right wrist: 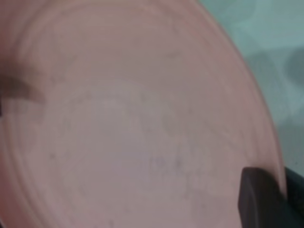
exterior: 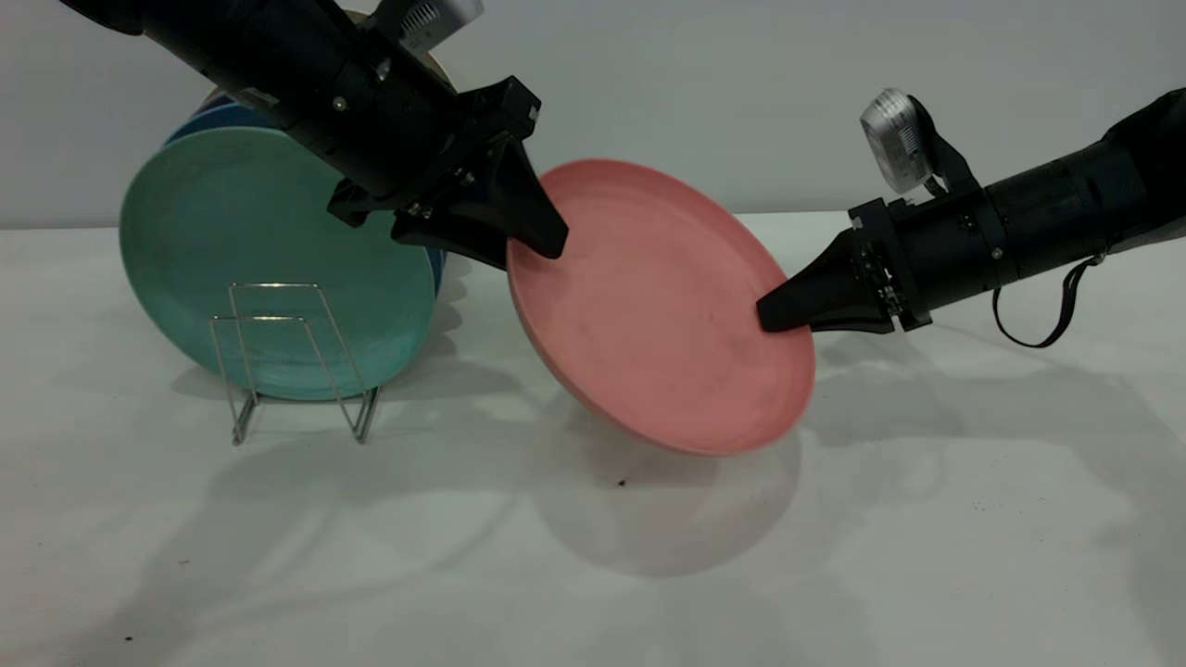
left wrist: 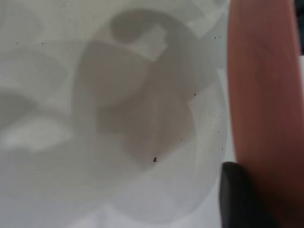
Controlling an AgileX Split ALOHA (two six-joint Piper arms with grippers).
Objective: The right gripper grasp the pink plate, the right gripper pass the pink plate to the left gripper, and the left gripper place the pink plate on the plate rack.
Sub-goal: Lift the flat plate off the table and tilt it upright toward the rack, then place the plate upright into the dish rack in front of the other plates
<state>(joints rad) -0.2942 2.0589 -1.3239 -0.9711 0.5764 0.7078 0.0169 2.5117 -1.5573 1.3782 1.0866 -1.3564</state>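
We are mid-handover: the pink plate [exterior: 662, 310] hangs tilted above the tabletop's [exterior: 593, 574] middle, the right gripper [exterior: 774, 315] pinching one rim, the left gripper [exterior: 537, 245] closing on the opposite rim; release and placing on the plate rack [exterior: 292, 361] remain

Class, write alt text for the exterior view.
A tilted pink plate hangs above the white table, gripped at one rim by the right gripper as the left gripper closes on the opposite rim. Behind, a green plate stands in a wire plate rack.
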